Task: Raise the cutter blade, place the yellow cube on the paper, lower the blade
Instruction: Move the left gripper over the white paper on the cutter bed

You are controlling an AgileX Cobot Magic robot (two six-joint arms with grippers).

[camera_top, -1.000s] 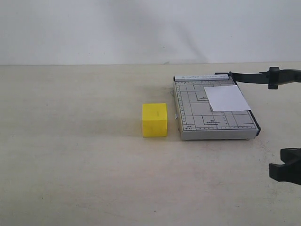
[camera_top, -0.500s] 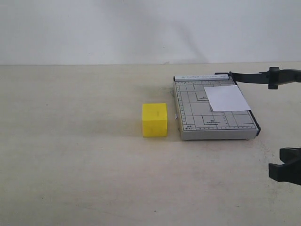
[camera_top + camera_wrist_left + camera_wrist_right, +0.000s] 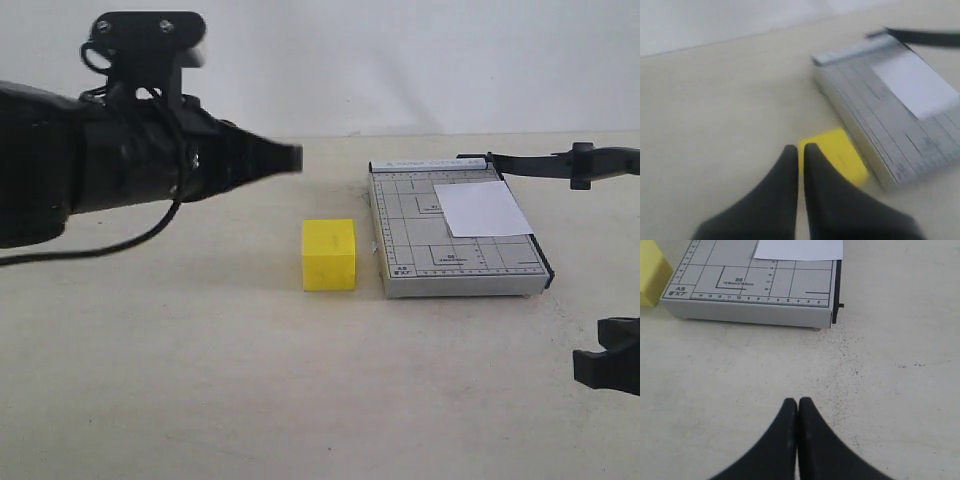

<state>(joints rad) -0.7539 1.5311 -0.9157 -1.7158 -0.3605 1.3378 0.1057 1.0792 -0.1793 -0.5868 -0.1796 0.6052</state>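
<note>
The yellow cube (image 3: 329,254) (image 3: 837,156) (image 3: 650,274) rests on the table just left of the grey gridded cutter base (image 3: 440,262) (image 3: 865,107) (image 3: 750,297). The white paper (image 3: 484,208) (image 3: 915,82) (image 3: 799,249) lies on the base's far right part. The cutter blade (image 3: 560,163) (image 3: 925,36) stands lifted off the base, stretching right from its hinge at the far corner. My left gripper (image 3: 297,155) (image 3: 801,147) is shut and empty, hovering up and left of the cube. My right gripper (image 3: 608,365) (image 3: 798,401) is shut and empty, low near the table in front of the base.
The pale table (image 3: 200,380) runs from a white back wall (image 3: 400,60) to the front of the view. The bulky dark left arm (image 3: 90,170) with its cable fills the upper left. Dark specks dot the table (image 3: 850,350) by the base's near corner.
The left arm has swung into the exterior view from the left, its shut gripper now up and left of the cube. Cube, base, paper, blade and right gripper have stayed put.
</note>
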